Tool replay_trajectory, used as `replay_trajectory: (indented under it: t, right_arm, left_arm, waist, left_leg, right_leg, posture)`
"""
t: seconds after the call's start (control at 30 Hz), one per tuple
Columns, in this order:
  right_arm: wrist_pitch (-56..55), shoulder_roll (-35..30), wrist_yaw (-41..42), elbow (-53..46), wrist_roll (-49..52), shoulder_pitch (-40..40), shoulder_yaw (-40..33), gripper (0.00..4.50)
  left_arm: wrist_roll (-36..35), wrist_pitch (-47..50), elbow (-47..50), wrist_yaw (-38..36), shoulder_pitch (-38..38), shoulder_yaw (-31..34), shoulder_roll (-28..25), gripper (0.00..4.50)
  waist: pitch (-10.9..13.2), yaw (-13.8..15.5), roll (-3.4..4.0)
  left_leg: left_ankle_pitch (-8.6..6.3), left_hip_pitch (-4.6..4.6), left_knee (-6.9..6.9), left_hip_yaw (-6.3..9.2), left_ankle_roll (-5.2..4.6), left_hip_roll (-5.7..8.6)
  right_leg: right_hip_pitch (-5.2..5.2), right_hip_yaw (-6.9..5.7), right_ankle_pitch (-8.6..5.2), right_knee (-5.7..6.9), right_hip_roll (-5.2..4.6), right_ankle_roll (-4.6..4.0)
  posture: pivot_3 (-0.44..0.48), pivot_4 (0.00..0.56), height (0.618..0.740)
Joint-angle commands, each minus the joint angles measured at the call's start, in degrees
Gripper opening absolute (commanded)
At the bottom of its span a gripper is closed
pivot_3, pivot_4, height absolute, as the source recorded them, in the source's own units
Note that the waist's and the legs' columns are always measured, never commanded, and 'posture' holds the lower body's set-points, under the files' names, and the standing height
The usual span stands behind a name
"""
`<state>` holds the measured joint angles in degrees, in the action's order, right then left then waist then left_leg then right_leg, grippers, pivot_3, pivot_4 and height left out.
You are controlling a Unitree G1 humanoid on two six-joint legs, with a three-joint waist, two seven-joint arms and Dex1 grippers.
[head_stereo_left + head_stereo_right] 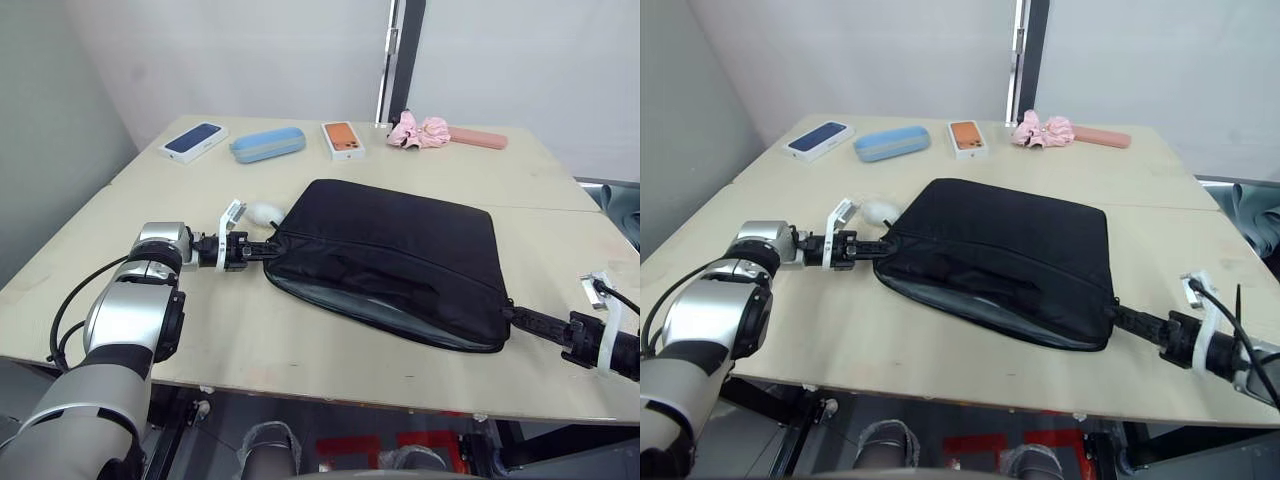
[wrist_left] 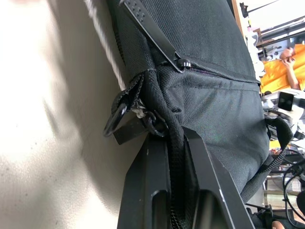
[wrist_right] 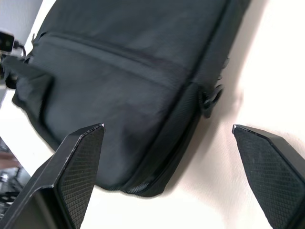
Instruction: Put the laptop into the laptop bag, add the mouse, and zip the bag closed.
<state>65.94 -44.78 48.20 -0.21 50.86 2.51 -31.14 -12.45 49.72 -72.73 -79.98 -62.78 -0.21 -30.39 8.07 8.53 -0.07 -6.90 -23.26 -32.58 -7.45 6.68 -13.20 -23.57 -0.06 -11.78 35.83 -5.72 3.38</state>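
The left tool is clamped on the laptop bag at its left corner; the right tool stands spread apart at the opposite corner. The bag lies flat mid-bench, grey lining showing.

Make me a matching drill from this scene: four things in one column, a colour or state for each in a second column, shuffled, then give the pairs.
Column one:
1. laptop bag
2. left tool
3. right tool
4. glasses case

Column two:
A. light blue, lying at the far side of the table
B. open, its fingers spread at the bag's corner
C. black, lying flat with its near edge gaping on grey lining
D. shut on the bag's end by the zipper pull

Pairs: 1-C, 2-D, 3-B, 4-A
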Motion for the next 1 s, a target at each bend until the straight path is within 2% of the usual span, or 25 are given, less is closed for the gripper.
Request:
replay_trajectory:
  t: [0.03, 0.17, 0.27, 0.5, 0.57, 0.63, 0.7, 0.87, 1.0]
  right_arm:
    - [-1.1, 0.8, 0.2, 2.6, -1.7, -1.7, 3.8, 4.50]
    - [-2.7, 2.7, 0.3, 5.3, -3.9, -3.0, 7.7, 4.50]
    - [-2.8, 3.7, 0.7, 5.5, -2.2, -4.5, 6.1, 3.67]
    - [-0.7, 4.4, 1.2, 2.7, -0.1, -7.0, 7.2, 1.30]
    - [-0.3, 5.2, 0.6, 0.3, 0.1, -7.8, 8.6, 0.53]
    - [-0.4, 6.0, -0.6, -1.0, -0.8, -9.4, 10.6, 0.02]
    - [-0.4, 6.4, -1.7, -1.4, -1.7, -10.9, 11.8, 0.02]
    - [1.7, 5.5, -3.8, -2.8, -4.4, -20.3, 18.6, 0.02]
    - [1.8, 4.3, -4.6, 1.3, -9.6, -28.2, 23.6, 0.02]
  left_arm:
    - [0.3, -0.2, 1.6, -2.1, -1.1, 1.1, -1.1, 0.01]
    - [0.4, 0.1, 2.1, -2.7, -1.2, 1.5, -0.9, 0.01]
    - [0.5, 0.4, 2.5, -3.5, -1.1, 1.4, -1.0, 0.00]
    - [0.5, 2.1, 5.3, -6.2, 0.3, 0.6, -2.7, 0.00]
    - [0.0, 3.7, 7.8, -7.8, 1.7, 0.3, -3.7, 0.00]
    - [-1.0, 5.8, 10.9, -9.3, 3.6, 0.1, -4.8, 0.00]
    - [-1.7, 7.5, 14.4, -9.8, 5.6, 0.0, -5.4, 0.00]
    - [-5.2, 12.1, 31.8, -10.8, 16.7, -1.6, -8.7, 0.00]
    - [-8.8, 16.4, 42.4, -8.8, 22.1, -0.5, -10.3, 0.00]
  waist:
    - [0.0, -0.1, 0.00]
    - [-0.1, -0.2, -0.10]
    - [0.0, -0.3, -0.17]
    - [0.0, -0.6, -0.14]
    - [0.0, -0.8, -0.14]
    - [0.0, -1.2, -0.12]
    - [0.0, -1.5, -0.11]
    - [0.0, -2.9, -0.05]
    - [0.1, -2.9, 0.00]
  left_leg:
    - [0.00, 0.00, 0.01, 0.00, 0.00, 0.00]
    - [0.00, 0.09, 0.01, 0.04, 0.00, -0.03]
    - [-0.01, 0.34, 0.00, 0.05, 0.01, -0.03]
    - [0.00, 0.30, 0.15, 0.04, 0.01, -0.04]
    - [0.00, 0.30, 0.30, 0.03, 0.02, -0.06]
    - [0.00, 0.31, 0.42, 0.01, 0.02, -0.09]
    - [0.01, 0.30, 0.49, 0.01, 0.04, -0.12]
    - [0.01, 0.31, 0.57, -0.01, 0.09, -0.10]
    - [0.02, 0.33, 0.62, 0.00, 0.18, -0.12]
  right_leg:
    - [0.00, 0.00, 0.00, -0.01, 0.00, 0.00]
    - [0.17, -0.05, 0.01, -0.06, 0.02, -0.02]
    - [0.44, -0.06, 0.03, -0.08, 0.00, -0.05]
    - [0.43, -0.11, 0.04, -0.27, 0.04, -0.07]
    - [0.42, -0.15, 0.04, -0.37, 0.07, -0.08]
    - [0.41, -0.16, 0.03, -0.46, 0.10, -0.09]
    - [0.40, -0.18, 0.03, -0.53, 0.13, -0.09]
    - [0.39, -0.18, 0.03, -0.57, 0.10, -0.11]
    - [0.37, -0.18, 0.02, -0.56, 0.12, -0.10]
  posture:
    - [0.000, 0.150, 0.740]
    - [0.000, 0.150, 0.740]
    - [0.000, 0.150, 0.740]
    - [0.000, 0.150, 0.740]
    - [0.000, 0.150, 0.740]
    - [0.000, 0.150, 0.740]
    - [0.000, 0.150, 0.740]
    - [0.000, 0.150, 0.740]
    - [0.000, 0.150, 0.740]
